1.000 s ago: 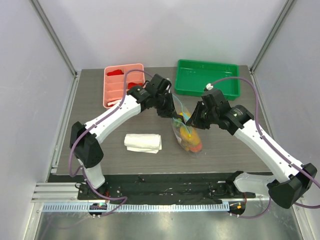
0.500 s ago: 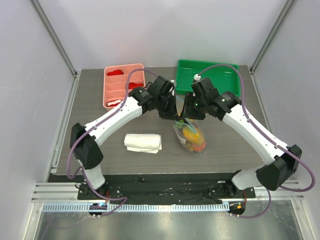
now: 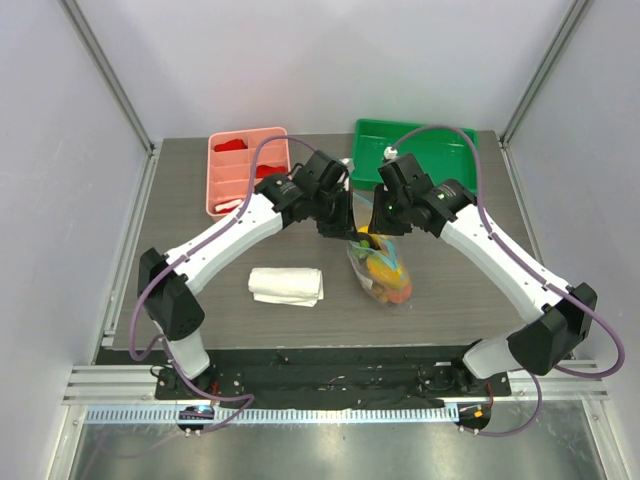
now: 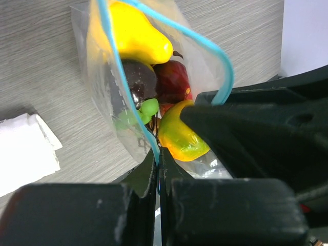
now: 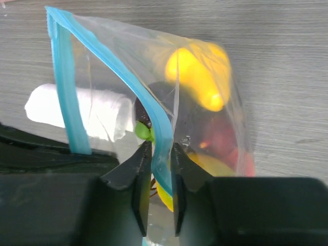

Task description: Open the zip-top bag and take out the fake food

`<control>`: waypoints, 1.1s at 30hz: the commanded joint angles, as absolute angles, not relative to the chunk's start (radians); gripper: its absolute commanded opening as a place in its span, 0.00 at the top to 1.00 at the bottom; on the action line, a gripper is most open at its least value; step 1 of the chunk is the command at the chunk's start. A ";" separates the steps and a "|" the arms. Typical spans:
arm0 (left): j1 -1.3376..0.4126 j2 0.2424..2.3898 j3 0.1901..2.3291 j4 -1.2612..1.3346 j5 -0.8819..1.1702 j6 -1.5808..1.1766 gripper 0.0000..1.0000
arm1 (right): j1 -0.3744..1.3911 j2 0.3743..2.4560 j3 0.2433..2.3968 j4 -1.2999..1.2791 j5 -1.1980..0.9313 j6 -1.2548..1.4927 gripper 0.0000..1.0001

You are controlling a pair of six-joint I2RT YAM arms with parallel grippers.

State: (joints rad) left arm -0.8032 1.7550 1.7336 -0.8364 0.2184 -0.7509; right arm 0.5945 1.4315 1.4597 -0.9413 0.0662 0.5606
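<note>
The zip-top bag lies mid-table, its mouth lifted and its light-blue zip strip pulled apart into a loop. The fake food shows inside it: a yellow piece, a dark purple one, a red one, a green bit and a yellow-orange piece. My left gripper is shut on one side of the zip strip. My right gripper grips the other side of the strip, jaws nearly together. The bag and yellow food also show in the right wrist view.
A folded white cloth lies left of the bag; it also shows in the left wrist view. A pink tray with flat red pieces stands at the back left. A green tray stands at the back right.
My right arm has shifted a little at the bag's mouth and its jaws now hold the zip strip. The left gripper keeps its hold, nearly still.
</note>
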 commanded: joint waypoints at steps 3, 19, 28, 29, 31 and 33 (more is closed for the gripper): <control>-0.807 1.692 1.770 -0.856 0.236 -0.713 1.00 | 0.598 1.407 1.485 -0.994 0.193 0.509 0.96; -0.790 1.580 1.739 -0.813 0.284 -0.673 1.00 | 0.584 1.374 1.605 -1.049 0.065 0.505 0.99; -0.785 1.660 1.790 -0.940 0.212 -0.723 1.00 | 0.583 1.329 1.508 -0.928 -0.020 0.564 0.99; -0.785 1.675 1.807 -0.960 0.193 -0.723 1.00 | 0.584 1.321 1.505 -0.919 -0.024 0.572 0.99; -0.785 1.677 1.813 -0.989 0.134 -0.732 1.00 | 0.584 1.307 1.505 -0.904 -0.049 0.583 0.99; -0.785 1.675 1.816 -1.003 0.086 -0.739 0.99 | 0.584 1.310 1.508 -0.897 -0.064 0.606 0.99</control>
